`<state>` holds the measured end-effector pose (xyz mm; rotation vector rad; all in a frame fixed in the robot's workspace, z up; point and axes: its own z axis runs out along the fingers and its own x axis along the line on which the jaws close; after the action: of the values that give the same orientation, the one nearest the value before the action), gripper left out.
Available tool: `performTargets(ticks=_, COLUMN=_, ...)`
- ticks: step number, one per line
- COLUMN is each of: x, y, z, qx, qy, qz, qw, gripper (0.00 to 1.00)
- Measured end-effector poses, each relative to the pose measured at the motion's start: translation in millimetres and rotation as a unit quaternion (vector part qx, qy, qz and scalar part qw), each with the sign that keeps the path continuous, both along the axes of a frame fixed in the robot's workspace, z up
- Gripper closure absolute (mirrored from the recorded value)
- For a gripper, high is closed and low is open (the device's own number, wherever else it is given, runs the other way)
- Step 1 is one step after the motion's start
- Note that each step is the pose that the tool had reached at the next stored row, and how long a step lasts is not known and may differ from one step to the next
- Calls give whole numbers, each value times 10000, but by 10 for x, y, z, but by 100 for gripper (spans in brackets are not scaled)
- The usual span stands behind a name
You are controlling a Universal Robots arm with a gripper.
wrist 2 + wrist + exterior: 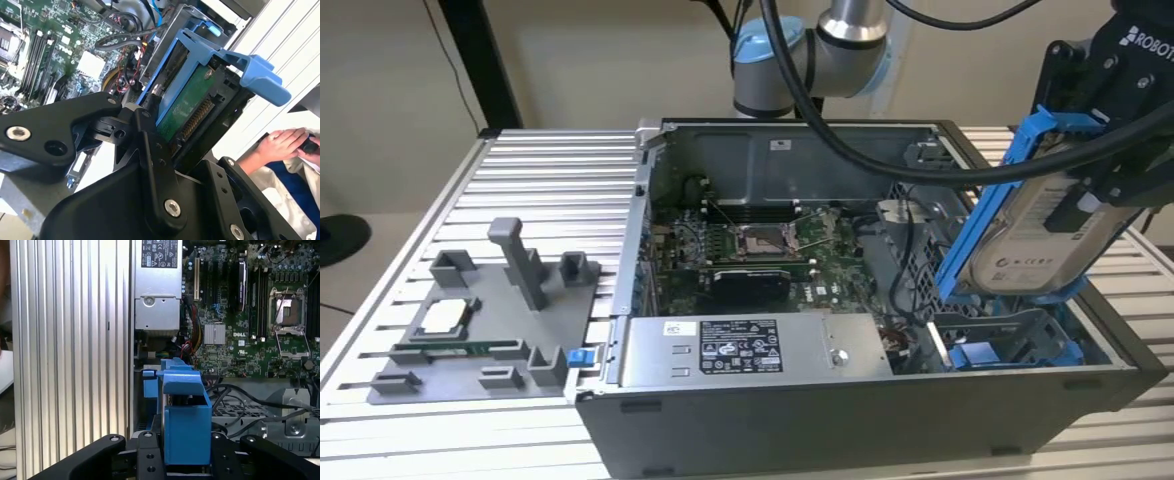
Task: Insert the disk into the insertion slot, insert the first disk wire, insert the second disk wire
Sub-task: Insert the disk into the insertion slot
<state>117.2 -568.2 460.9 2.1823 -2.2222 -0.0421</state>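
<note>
My gripper (pixel 1097 192) is shut on the disk (pixel 1041 235), a silver-grey drive with a white label in a bright blue carrier (pixel 985 215). The disk hangs tilted, its lower end just above the insertion slot (pixel 1007 345), the bay with blue rails at the exterior view's right end of the case. In the second wrist view the black fingers (pixel 150 145) clamp the disk's green board side (pixel 187 107). In the first wrist view the blue carrier (pixel 185 420) stands between the fingers (pixel 150 457). Loose black cables (pixel 240 395) lie beside the bay; I cannot tell which are the disk wires.
The open dark grey case (pixel 854 415) holds a motherboard (pixel 754 250) and a grey labelled power-supply box (pixel 747 350). A grey fixture (pixel 480 330) with small parts sits on the ribbed table at the exterior view's left. A person's hand (pixel 282 145) rests beyond the table edge.
</note>
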Motion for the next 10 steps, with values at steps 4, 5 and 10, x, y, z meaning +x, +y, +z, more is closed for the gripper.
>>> performTargets(ticks=4, x=0, y=-5, z=-38, qx=0, qy=0, qz=-1, qw=10000, gripper=100)
performTargets(ticks=5, x=3, y=-7, z=-48, qx=0, qy=0, qz=0, qw=10000, gripper=100)
performTargets(ticks=10, x=28, y=-21, z=-90, qx=0, qy=0, qz=0, qw=10000, gripper=100)
